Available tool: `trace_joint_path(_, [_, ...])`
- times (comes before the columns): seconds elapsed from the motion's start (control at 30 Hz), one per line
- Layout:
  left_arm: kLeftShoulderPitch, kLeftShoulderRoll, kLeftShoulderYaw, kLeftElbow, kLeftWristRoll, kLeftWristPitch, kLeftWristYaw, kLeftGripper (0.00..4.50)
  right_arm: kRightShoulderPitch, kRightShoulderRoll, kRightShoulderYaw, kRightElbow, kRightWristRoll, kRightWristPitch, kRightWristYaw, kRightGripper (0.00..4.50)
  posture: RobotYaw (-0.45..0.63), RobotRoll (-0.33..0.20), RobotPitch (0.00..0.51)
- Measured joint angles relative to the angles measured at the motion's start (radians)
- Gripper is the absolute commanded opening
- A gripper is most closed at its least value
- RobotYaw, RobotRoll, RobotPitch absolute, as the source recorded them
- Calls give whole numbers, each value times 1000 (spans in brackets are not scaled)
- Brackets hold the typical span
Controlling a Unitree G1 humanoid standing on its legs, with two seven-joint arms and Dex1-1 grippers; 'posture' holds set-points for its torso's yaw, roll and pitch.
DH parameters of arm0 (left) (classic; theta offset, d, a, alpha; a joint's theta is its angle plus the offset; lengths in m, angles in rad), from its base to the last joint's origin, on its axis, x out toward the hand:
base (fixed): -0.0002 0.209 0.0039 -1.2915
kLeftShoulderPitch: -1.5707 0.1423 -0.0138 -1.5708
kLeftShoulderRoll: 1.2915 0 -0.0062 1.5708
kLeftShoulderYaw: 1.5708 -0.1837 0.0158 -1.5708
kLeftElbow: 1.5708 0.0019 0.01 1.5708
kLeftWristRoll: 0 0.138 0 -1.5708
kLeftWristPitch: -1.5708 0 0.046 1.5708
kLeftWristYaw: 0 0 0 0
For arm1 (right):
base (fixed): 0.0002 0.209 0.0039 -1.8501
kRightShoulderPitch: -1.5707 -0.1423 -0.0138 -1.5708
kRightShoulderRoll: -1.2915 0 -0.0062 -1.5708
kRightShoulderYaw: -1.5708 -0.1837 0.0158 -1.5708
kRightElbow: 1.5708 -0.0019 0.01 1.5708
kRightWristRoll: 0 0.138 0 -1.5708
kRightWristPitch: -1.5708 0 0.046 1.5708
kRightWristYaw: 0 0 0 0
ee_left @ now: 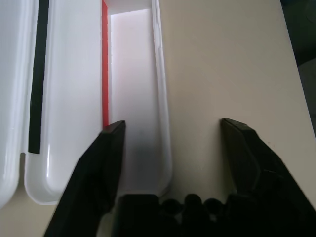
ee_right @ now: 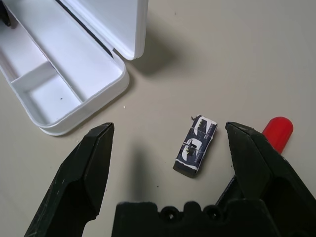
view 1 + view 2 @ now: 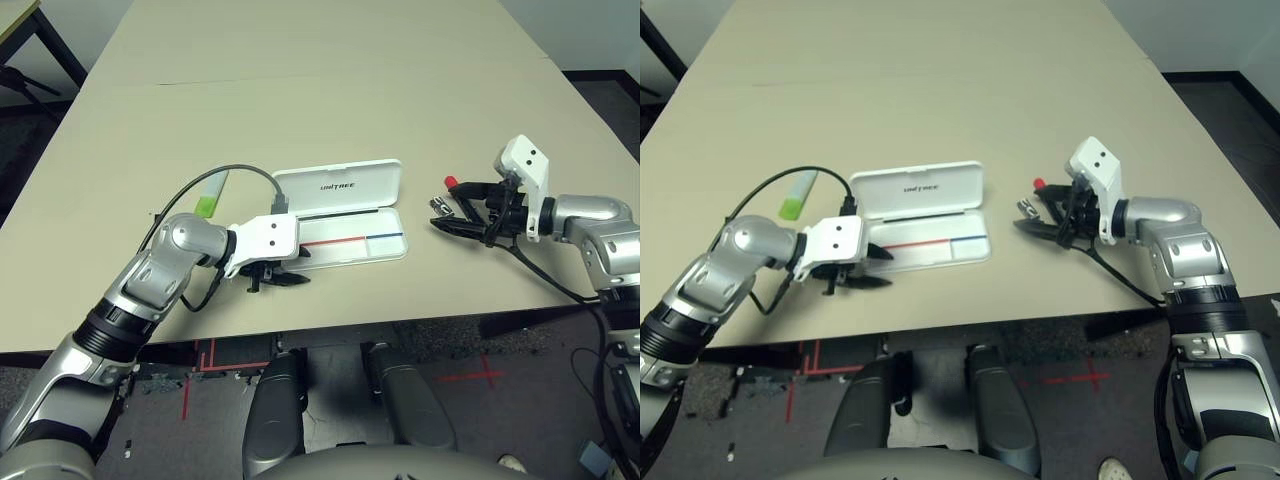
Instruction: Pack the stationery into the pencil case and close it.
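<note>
The white pencil case (image 3: 350, 247) lies open in the middle of the table, its lettered lid (image 3: 340, 184) folded back and a red-and-blue line (image 3: 350, 241) inside the tray. My left gripper (image 3: 298, 267) is open at the case's front left corner. In the left wrist view one finger (image 1: 106, 158) is over the tray (image 1: 133, 74) and the other over bare table, with the tray's edge between them. A pale green stick (image 3: 212, 194) lies left of the case. My right gripper (image 2: 170, 128) is open around the small black-and-silver piece (image 2: 195, 146). The red marker's tip (image 2: 277, 132) shows just behind one finger.
The tan table (image 3: 320, 90) stretches far behind the case. A grey cable (image 3: 235, 172) loops from my left wrist over the table. The table's front edge (image 3: 400, 322) runs nearer to me than both grippers, with dark floor below it.
</note>
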Motion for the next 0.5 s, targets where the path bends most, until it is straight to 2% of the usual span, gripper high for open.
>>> trace_joint_path(0.3, [45, 63, 119, -116, -111, 32, -38, 4480, -27, 10, 1, 42, -7, -18, 14, 4500, -56, 0, 147])
trace_joint_path(0.5, [63, 102, 196, -168, -174, 75, -37, 4480, -10, -16, -38, -29, 55, 51, 28, 4500, -58, 0, 145])
